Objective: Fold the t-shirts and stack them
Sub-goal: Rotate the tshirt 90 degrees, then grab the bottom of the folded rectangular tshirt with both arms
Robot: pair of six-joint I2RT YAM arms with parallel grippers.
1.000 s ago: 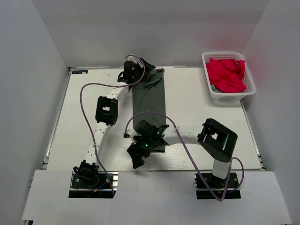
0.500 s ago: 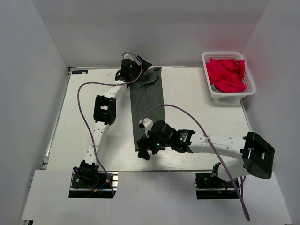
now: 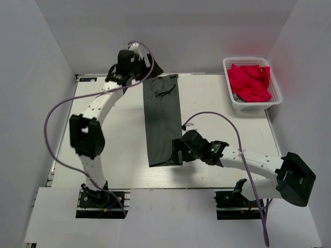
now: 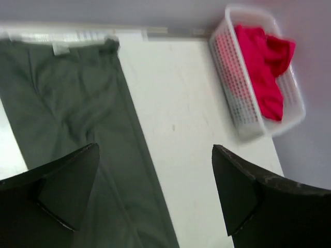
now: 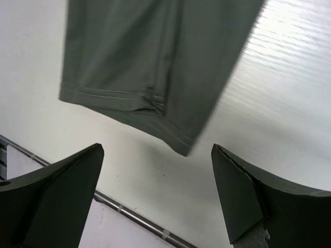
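Right tool: fingers held apart, nothing gripped, poised just above near hem of charcoal-grey t-shirt. Shirt laid flat on table as long narrow strip; sides judged already folded in, crosswise folds not yet made. Left tool above far collar end: fingers held apart, empty. Red-pink t-shirts heaped unfolded in white mesh basket, far right. No stack started.

grey t-shirt: 1 | red-pink shirts: heap, number unclear | white mesh basket: 1
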